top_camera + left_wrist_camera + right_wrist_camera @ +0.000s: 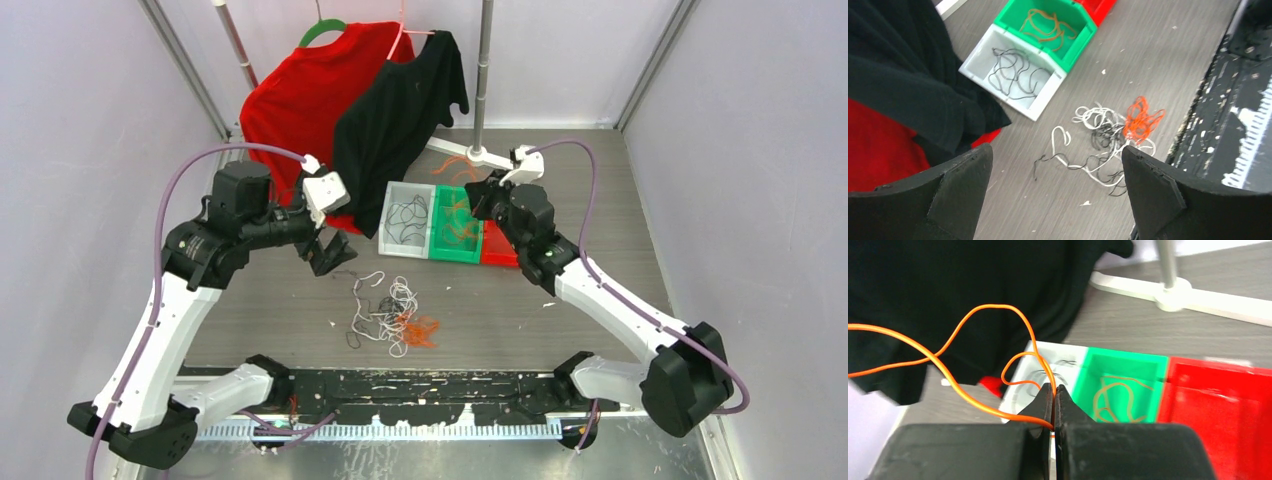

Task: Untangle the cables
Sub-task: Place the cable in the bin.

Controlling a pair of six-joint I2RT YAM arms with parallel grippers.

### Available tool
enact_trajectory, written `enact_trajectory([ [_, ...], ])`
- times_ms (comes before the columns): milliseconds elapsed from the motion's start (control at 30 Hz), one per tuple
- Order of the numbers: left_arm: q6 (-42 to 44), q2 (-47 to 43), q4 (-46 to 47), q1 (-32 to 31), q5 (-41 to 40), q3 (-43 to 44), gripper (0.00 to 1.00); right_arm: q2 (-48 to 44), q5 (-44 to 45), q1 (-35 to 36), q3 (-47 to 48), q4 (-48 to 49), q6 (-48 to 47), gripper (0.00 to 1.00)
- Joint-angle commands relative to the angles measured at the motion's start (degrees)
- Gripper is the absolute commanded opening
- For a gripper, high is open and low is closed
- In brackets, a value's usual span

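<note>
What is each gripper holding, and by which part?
The right gripper pinches an orange cable in its fingertips, along a looped stretch rather than a visible end. The left gripper is open and holds nothing.

The left claw hangs wide open over tangled white, black and orange cables on the surface.

Find the tangled pile of white, black and orange cables lying flat, well apart from the green bin on its near side. An orange-brown cable coils inside that bin. A black cable sprawls in the adjoining white bin. A looped orange cable is pinched in the right gripper near the green bin.
</note>
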Motion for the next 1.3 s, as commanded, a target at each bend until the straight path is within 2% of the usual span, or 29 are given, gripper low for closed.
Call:
enact_trajectory([
  [0,4.37,-0.49,-1.57,-0.21,-8.1,1.37,1.0,1.74,4.65,-3.15,-0.82,-0.08,-2.15,0.01],
  [167,6.16,-1.91,-0.87,-0.21,-11.8,0.24,0.99,8.29,5.94,-4.05,2.28,-1.82,0.82,0.01],
  [367,7.02,-3.75,-0.36,-0.24,-13.33,-0.37,1.0,16.17,12.79,-4.03,9.57,-14.1,7.52,0.01],
  [700,7.25,-5.01,1.1,-0.21,-13.7,-1.21,0.99,21.05,20.18,0.84,10.71,-12.11,12.5,0.01],
  [900,7.18,-5.31,1.31,-0.19,-13.42,-1.17,0.99,24.65,25.27,1.54,9.64,-11.2,13.55,0.01],
  [1033,7.51,-5.62,1.44,-0.26,-13.41,-1.52,0.99,23.55,27.06,1.54,7.45,-12.28,14.43,0.02],
  [1200,7.67,-5.36,2.06,-0.2,-12.97,-1.88,0.99,21.23,24.89,1.49,5.18,-12.26,13.41,0.25],
  [1267,7.61,-5.2,1.97,-0.19,-12.89,-1.56,0.99,20.29,23.29,1.55,4.95,-13.31,12.31,0.39],
])
